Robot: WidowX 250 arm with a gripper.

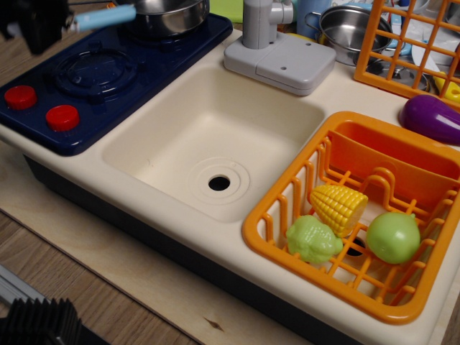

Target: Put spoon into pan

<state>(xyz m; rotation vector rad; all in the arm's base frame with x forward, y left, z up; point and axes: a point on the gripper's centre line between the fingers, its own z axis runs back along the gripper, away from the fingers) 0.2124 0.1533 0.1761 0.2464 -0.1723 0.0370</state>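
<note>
Toy stove's front burner sits bare below; your gripper clamps the spoon by its bowl end, handle aimed at the pan for dropping in.

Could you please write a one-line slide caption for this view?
Gripper carries the blue-handled spoon above the stove toward the pan.

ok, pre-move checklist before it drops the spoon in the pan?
1. Spoon held by gripper: ok, handle sticks out of it, clear of the stove.
2. Spoon bowl inside the jaws: cannot tell, hidden.
3. Pan in place on the rear burner: ok.
4. Spoon above the pan opening: not ok, handle tip only reaches the rim's left edge.
5. Pan interior free: cannot tell, cut off by the frame.
6. Path spoon to pan: ok, nothing between.
</note>
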